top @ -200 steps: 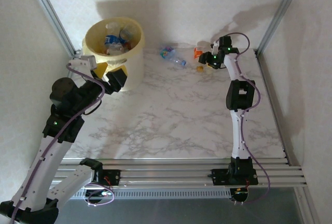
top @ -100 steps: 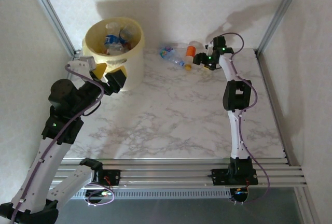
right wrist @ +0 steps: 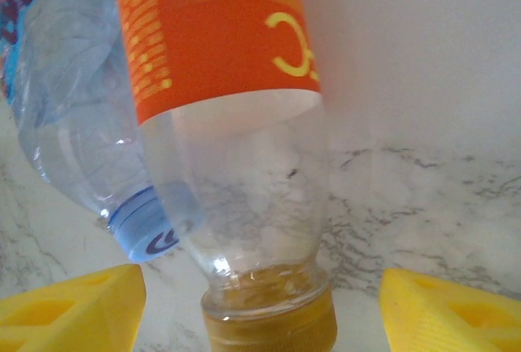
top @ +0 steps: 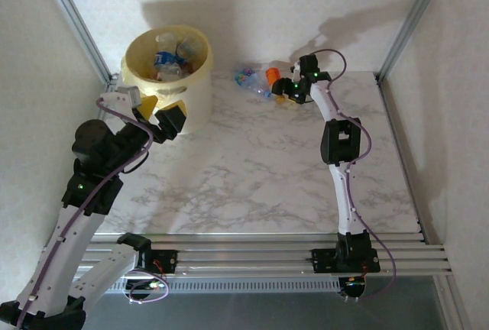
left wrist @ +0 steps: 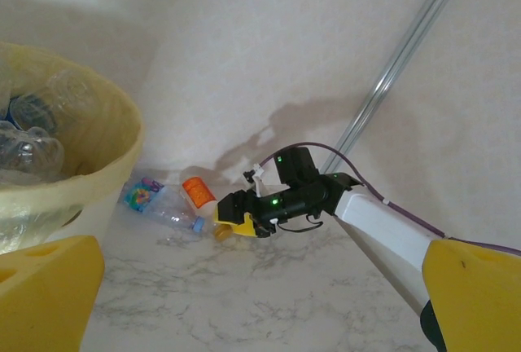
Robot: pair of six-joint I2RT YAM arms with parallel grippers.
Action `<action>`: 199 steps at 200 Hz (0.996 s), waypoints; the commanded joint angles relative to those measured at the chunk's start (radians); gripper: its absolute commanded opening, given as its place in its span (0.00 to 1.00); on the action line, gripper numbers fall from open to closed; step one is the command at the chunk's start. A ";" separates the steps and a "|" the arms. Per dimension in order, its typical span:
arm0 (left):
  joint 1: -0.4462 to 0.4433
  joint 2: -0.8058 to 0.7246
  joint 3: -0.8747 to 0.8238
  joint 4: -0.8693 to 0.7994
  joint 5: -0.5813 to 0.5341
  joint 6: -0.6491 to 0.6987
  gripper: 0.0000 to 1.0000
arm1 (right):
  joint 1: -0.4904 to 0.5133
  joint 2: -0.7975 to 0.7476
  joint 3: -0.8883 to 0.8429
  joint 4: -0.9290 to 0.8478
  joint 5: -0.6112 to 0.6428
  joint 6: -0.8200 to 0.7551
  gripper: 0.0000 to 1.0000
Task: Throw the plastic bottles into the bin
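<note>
Orange-labelled clear plastic bottle [right wrist: 232,50] lies at the marble table's [top: 252,169] far edge, touching a blue-capped clear bottle [right wrist: 69,116], shoved left this past second. Right gripper [right wrist: 264,311] followed, jaws spread astride its cap, not gripping. Left gripper [top: 157,112] gapes beside the pale-yellow round bin [top: 130,59]; pickup pending.

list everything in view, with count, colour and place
round pale-yellow plastic bin: one, pale yellow, table's far left
crushed plastic bottles: several, count unclear, clear with blue labels, inside the bin
orange-labelled clear plastic bottle: one, amber cap, table's far edge
blue-capped clear plastic bottle: one, blue patterned label, beside the orange-labelled one
marble-patterned table: one, white and grey, under everything
left gripper: one, yellow fingers, open, beside the bin
right gripper: one, yellow fingers, open around the orange-labelled bottle's cap
</note>
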 commanded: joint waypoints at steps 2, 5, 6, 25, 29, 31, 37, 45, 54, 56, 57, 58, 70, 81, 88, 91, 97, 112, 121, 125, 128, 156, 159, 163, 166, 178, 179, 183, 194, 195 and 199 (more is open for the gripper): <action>-0.009 -0.009 -0.018 0.055 0.035 -0.027 1.00 | 0.014 0.047 0.034 -0.004 0.032 0.016 0.72; -0.010 -0.008 -0.019 0.058 0.036 -0.029 1.00 | 0.015 0.049 0.037 -0.004 0.030 0.015 0.71; -0.010 -0.008 -0.020 0.060 0.036 -0.029 1.00 | 0.015 0.050 0.037 -0.004 0.031 0.015 0.71; -0.010 -0.004 -0.027 0.070 0.035 -0.032 1.00 | 0.020 0.067 0.056 -0.007 0.032 0.009 0.70; -0.010 -0.004 -0.028 0.073 0.033 -0.034 1.00 | 0.020 0.071 0.060 -0.006 0.032 0.010 0.69; -0.010 -0.003 -0.029 0.074 0.033 -0.035 1.00 | 0.021 0.073 0.063 -0.005 0.032 0.010 0.69; -0.010 -0.002 -0.033 0.079 0.033 -0.038 1.00 | 0.021 0.080 0.070 -0.005 0.031 0.011 0.68; -0.010 -0.001 -0.036 0.086 0.035 -0.040 1.00 | 0.022 0.087 0.079 -0.003 0.027 0.012 0.66; -0.010 -0.001 -0.041 0.090 0.034 -0.043 1.00 | 0.024 0.094 0.083 0.004 0.018 0.014 0.66; -0.010 -0.001 -0.042 0.091 0.033 -0.044 1.00 | 0.025 0.095 0.083 0.007 0.015 0.015 0.65; -0.010 -0.001 -0.042 0.091 0.034 -0.044 1.00 | 0.025 0.095 0.083 0.008 0.014 0.016 0.65; -0.010 -0.001 -0.043 0.091 0.034 -0.044 1.00 | 0.025 0.096 0.083 0.010 0.012 0.016 0.65; -0.010 0.001 -0.046 0.094 0.031 -0.048 1.00 | 0.028 0.101 0.080 0.023 -0.003 0.022 0.63; -0.010 0.002 -0.046 0.093 0.032 -0.049 1.00 | 0.030 0.105 0.079 0.027 -0.014 0.027 0.60; -0.010 0.002 -0.046 0.092 0.030 -0.051 1.00 | 0.031 0.106 0.074 0.028 -0.017 0.028 0.59; -0.010 0.002 -0.046 0.092 0.030 -0.050 1.00 | 0.031 0.105 0.071 0.029 -0.016 0.027 0.59; -0.010 0.001 -0.047 0.093 0.030 -0.051 1.00 | 0.033 0.103 0.062 0.031 -0.013 0.029 0.57; -0.010 -0.002 -0.048 0.092 0.026 -0.050 1.00 | 0.032 0.096 0.037 0.038 -0.003 0.033 0.50; -0.010 -0.001 -0.049 0.090 0.026 -0.052 1.00 | 0.032 0.090 0.026 0.044 -0.001 0.035 0.48; -0.010 0.000 -0.048 0.090 0.027 -0.052 1.00 | 0.031 0.087 0.019 0.048 -0.001 0.036 0.47; -0.010 -0.001 -0.047 0.089 0.027 -0.051 1.00 | 0.031 0.083 0.013 0.051 -0.002 0.037 0.46; -0.010 0.001 -0.047 0.104 0.053 -0.059 1.00 | 0.032 0.031 -0.068 0.075 0.000 0.041 0.39; -0.010 0.001 -0.048 0.108 0.060 -0.061 1.00 | 0.032 0.021 -0.083 0.083 0.001 0.044 0.38; -0.009 0.000 -0.050 0.114 0.070 -0.066 1.00 | 0.033 0.005 -0.113 0.094 0.003 0.049 0.36; -0.010 -0.001 -0.051 0.120 0.079 -0.068 1.00 | 0.031 -0.009 -0.135 0.104 0.005 0.051 0.34; -0.010 -0.002 -0.061 0.143 0.093 -0.079 1.00 | 0.032 -0.069 -0.241 0.160 0.014 0.068 0.29; -0.010 -0.002 -0.062 0.144 0.093 -0.080 1.00 | 0.032 -0.075 -0.246 0.165 0.015 0.071 0.29; -0.010 -0.001 -0.063 0.148 0.094 -0.082 1.00 | 0.031 -0.097 -0.288 0.187 0.017 0.076 0.28; -0.011 0.007 -0.063 0.150 0.100 -0.087 1.00 | 0.032 -0.162 -0.392 0.245 0.021 0.089 0.25; -0.011 0.009 -0.063 0.151 0.101 -0.087 1.00 | 0.032 -0.167 -0.401 0.251 0.022 0.091 0.24; -0.012 0.014 -0.063 0.151 0.105 -0.088 1.00 | 0.033 -0.198 -0.448 0.279 0.026 0.097 0.23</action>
